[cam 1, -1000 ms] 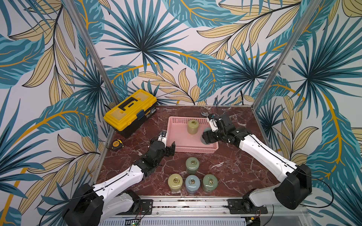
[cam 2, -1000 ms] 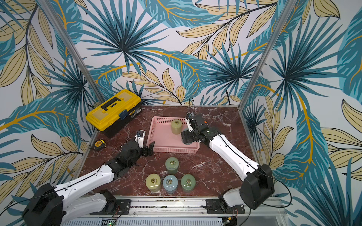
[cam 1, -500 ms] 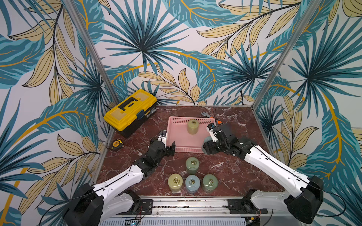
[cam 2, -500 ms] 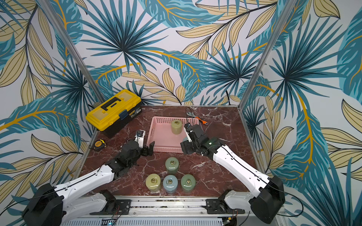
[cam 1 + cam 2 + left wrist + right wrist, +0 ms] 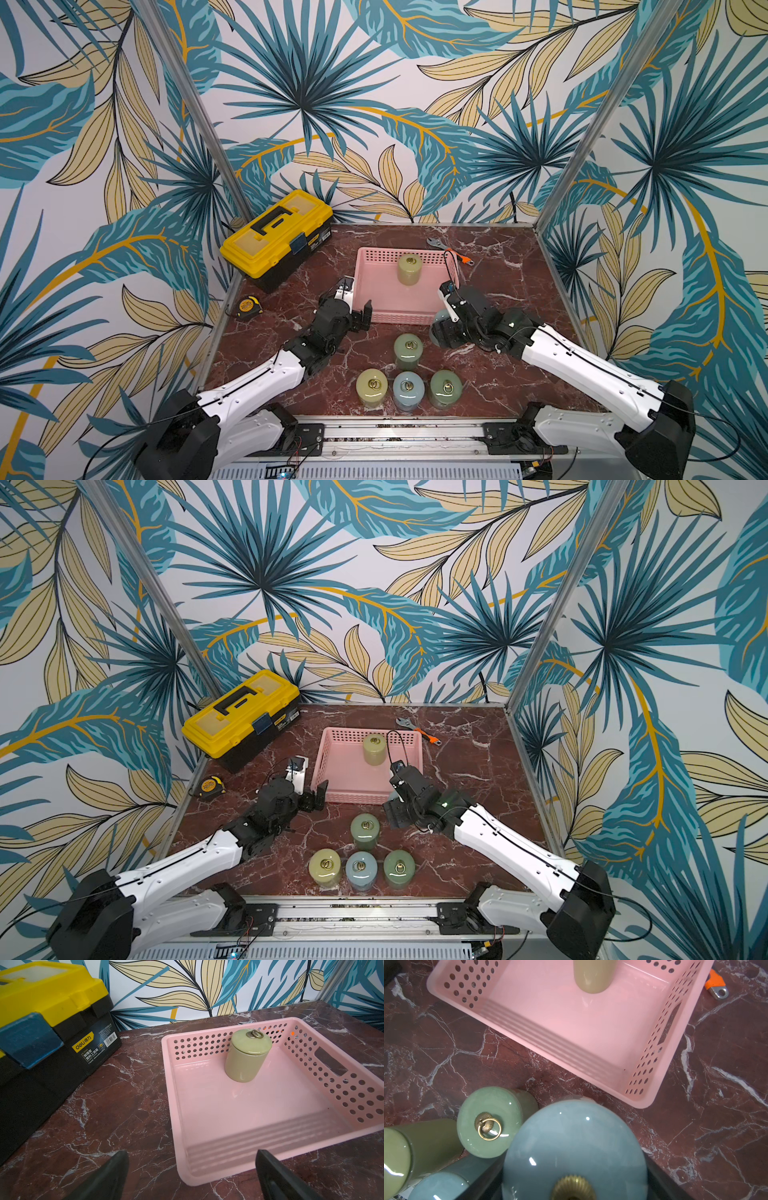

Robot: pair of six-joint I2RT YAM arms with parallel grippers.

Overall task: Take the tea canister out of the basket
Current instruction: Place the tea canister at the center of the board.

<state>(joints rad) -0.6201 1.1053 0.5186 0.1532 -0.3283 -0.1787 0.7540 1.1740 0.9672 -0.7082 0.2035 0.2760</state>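
- Gripping a blue tea canister, the right gripper has its jaws closed around the body, outside the basket at its 5 o'clock corner.
- That removal looks nearly done; setting it down is left.
- An olive tea canister stands upright inside at 12 o'clock, against the far wall, and probably comes next.
- The left gripper is spread wide and empty at the 7 o'clock corner.
- Four canisters crowd the table at 6 o'clock, limiting landing room.
- A toolbox, a tape measure and a wrench lie clear.
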